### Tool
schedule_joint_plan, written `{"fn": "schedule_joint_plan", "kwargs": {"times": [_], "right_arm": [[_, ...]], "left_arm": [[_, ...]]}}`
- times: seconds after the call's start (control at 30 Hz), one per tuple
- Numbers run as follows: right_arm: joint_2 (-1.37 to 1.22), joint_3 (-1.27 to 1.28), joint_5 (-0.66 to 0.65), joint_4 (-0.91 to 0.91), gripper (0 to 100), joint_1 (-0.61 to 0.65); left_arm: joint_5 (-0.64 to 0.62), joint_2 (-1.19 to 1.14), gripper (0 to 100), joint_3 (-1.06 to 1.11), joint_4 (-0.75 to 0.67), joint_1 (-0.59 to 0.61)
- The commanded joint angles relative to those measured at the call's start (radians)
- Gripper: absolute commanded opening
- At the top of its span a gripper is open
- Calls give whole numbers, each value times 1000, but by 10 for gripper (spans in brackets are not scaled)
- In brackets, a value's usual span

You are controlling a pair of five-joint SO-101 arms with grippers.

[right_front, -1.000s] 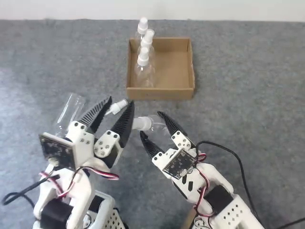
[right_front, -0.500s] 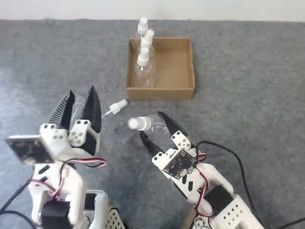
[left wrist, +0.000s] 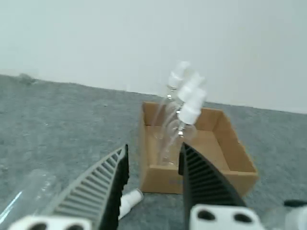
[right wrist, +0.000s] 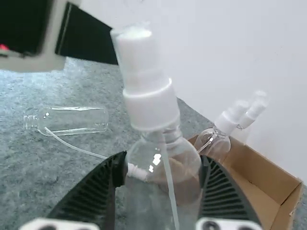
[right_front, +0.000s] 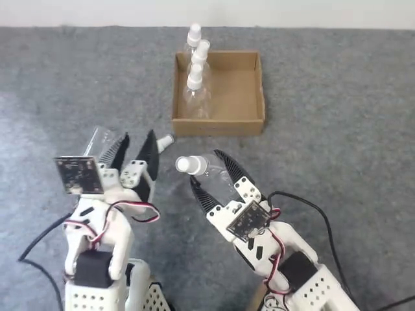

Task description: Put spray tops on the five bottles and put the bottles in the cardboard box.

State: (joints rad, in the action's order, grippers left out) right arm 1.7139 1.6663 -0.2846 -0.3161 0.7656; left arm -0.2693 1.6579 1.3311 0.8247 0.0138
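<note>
High view, item list.

1. Counter (right_front: 337, 116): grey, carpet-like surface that carries everything below.
2. Cardboard box (right_front: 218, 126): open-topped, at the far centre of the counter.
3. Three boxed bottles (right_front: 196, 91): clear, each with a white spray top. They stand upright in a row along the box's left side, from the near wall toward the far-left corner.
4. Right end effector (right_front: 205, 168): near centre, just short of the box's near wall, and clenched on the spray-topped bottle.
5. Spray-topped bottle (right_front: 190, 166): clear body gripped between the two black fingers, with its white top pointing left. The right wrist view shows a finger pressed against each side of the body.
6. Left end effector (right_front: 137, 136): near left, released and empty, with its fingers spread and pointing toward the far side.
7. Loose spray top (right_front: 165, 140): white, lying on the counter just right of the left end effector's tip and near the box's near-left corner.
8. Uncapped bottle (right_front: 97, 139): clear, lying on its side on the counter just left of the left end effector.
</note>
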Motion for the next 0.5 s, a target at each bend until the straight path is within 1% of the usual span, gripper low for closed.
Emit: {"fn": "schedule_joint_plan", "kwargs": {"times": [0.0, 0.1, 0.17, 0.47], "right_arm": [[42, 15, 15, 36, 116, -13], [42, 15, 15, 35, 116, -13], [42, 15, 15, 35, 117, -13], [42, 15, 15, 33, 115, -13]], "left_arm": [[21, 12, 162, 5, -32, -81], [103, 12, 161, 28, -35, -170], [130, 12, 160, 35, -29, -222], [158, 12, 163, 33, -2, -305]]}}
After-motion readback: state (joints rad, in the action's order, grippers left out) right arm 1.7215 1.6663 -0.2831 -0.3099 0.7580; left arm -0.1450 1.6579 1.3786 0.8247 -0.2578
